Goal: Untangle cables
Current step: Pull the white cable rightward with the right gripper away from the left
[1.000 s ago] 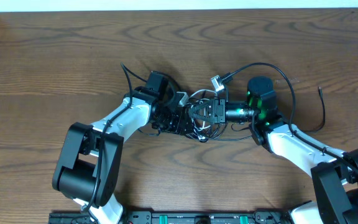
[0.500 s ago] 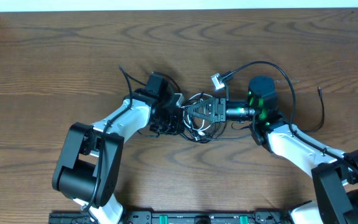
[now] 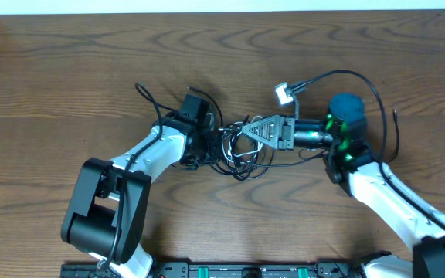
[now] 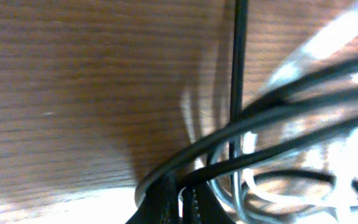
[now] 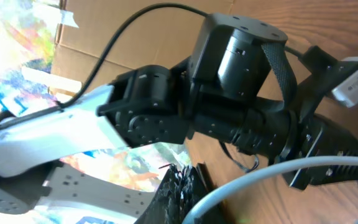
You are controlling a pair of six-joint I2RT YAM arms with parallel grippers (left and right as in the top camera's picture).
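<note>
The right gripper [image 3: 247, 130] has its two fingers drawn to a point at the right edge of the tangle. In its wrist view a thin white cable [image 5: 278, 171] runs out from beside its ridged black pad [image 5: 179, 186], so it appears to be pinching that cable. The left gripper [image 4: 179, 198] meets the tangle from the opposite side. Its fingers are pressed almost together, with thin black cables [image 4: 278, 112] curving up out of them, and it looks clamped on at least one of them.

Between the two grippers, the loose knot [image 3: 238, 153] of black and white loops lies on the table. A further black strand [image 3: 399, 135] lies apart, off to the right beside the right arm.

The step in hand seems to be drawing the white cable out of the knot while the black ones are anchored. The next move calls for easing the grippers apart slowly and watching for loops that tighten instead of slipping.

The surface is a dark brown wood-grain table [image 3: 68, 69]. Beyond it, the right wrist view shows a brown cardboard box [image 5: 104, 31] and a brightly coloured sheet [image 5: 17, 56].
</note>
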